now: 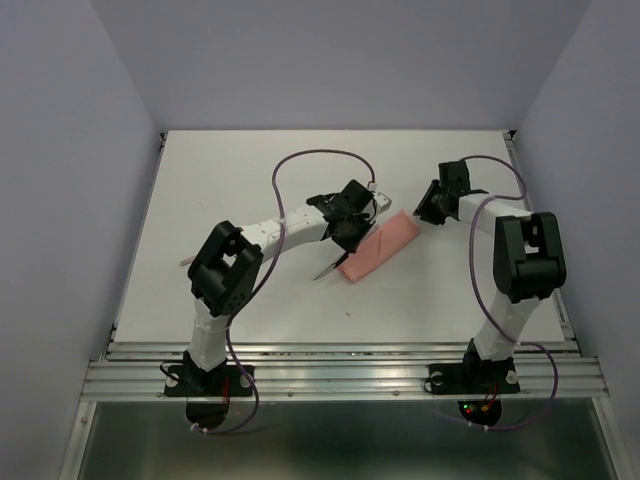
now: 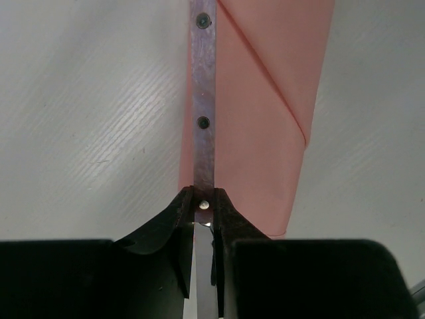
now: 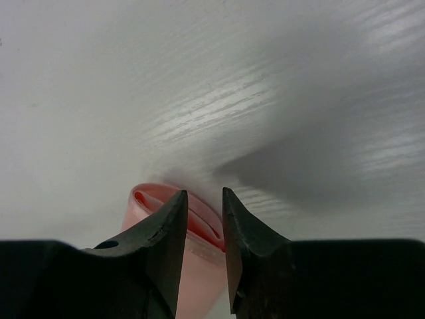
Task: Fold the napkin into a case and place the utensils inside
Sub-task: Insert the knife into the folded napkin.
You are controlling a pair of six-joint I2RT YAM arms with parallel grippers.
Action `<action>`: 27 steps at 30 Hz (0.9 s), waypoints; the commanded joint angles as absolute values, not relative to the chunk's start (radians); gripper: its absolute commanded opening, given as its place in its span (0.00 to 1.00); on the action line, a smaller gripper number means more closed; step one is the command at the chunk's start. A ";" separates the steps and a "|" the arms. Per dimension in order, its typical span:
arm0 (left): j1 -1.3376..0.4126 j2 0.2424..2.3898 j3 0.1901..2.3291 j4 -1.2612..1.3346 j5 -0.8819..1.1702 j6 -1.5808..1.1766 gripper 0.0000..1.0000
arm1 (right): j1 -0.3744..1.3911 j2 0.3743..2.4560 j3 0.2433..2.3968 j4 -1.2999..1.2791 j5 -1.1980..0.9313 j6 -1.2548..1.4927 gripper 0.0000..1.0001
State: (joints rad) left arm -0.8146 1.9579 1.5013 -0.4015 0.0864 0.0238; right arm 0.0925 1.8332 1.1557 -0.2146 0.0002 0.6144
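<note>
The pink case (image 1: 385,243) lies flat and slanted in the middle of the white table (image 1: 220,180). The left tool (image 2: 204,199) is shut tight on one thin silvery utensil (image 2: 203,100). That utensil lies along one long edge of the case. The right tool (image 3: 204,196) is at the open end of the case. Its two fingers are close together, with only a thin gap. Pink cloth shows in that gap. It is too hard to tell if the fingers pinch the cloth.
</note>
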 commanded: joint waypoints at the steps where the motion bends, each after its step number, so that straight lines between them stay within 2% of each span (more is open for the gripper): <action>1: -0.830 1.971 1.577 -0.443 0.109 0.067 0.00 | 0.089 1.882 1.203 -0.153 -0.066 0.612 0.33; 8: -0.841 2.045 1.618 -0.514 0.105 0.113 0.00 | 0.107 1.948 1.227 -0.181 -0.115 0.586 0.33; 27: -0.848 2.092 1.680 -0.517 0.121 0.109 0.00 | 0.149 1.944 1.233 -0.198 -0.160 0.545 0.33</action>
State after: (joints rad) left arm -0.8406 2.0830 1.6096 -0.5034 0.0990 0.0895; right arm 0.1169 1.9278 1.2041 -0.1761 -0.1455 0.5682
